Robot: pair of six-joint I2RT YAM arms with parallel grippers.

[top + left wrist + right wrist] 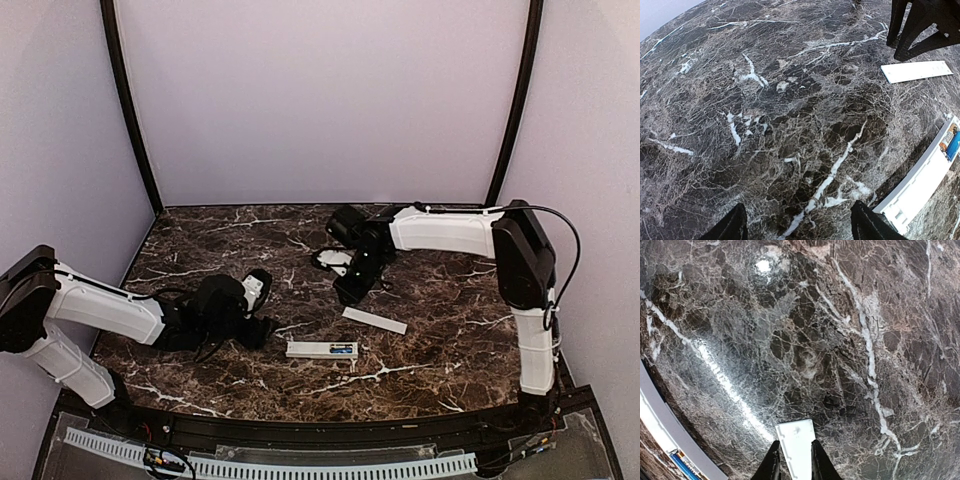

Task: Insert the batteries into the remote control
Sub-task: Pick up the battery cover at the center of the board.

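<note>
- Step in hand, as judged: cover refit. Blue batteries (343, 350) apparently seated already in the open bay of the remote control (310, 350); loading itself looks done, closing up not yet.
- Location of remote control: flat on bench (200, 240), front centre, bay face up, between the two arms.
- Battery cover (796, 432): thin white strip on the bench just behind and to the right of the remote control, apart from it and angled to it.
- Jaws of right gripper (795, 444): narrow, just above one end of the battery cover, not yet gripping it.
- Jaws of left gripper (800, 227): wide, nothing between, low over bare marble just left of the remote control, not touching it.
- Next move, as judged: lift battery cover, carry across to the bay, square up with the remote's long axis, seat and slide home. Needs a firm edge grip, since a thin strip is prone to pivot. Possible brace of the remote control with the left jaws.
</note>
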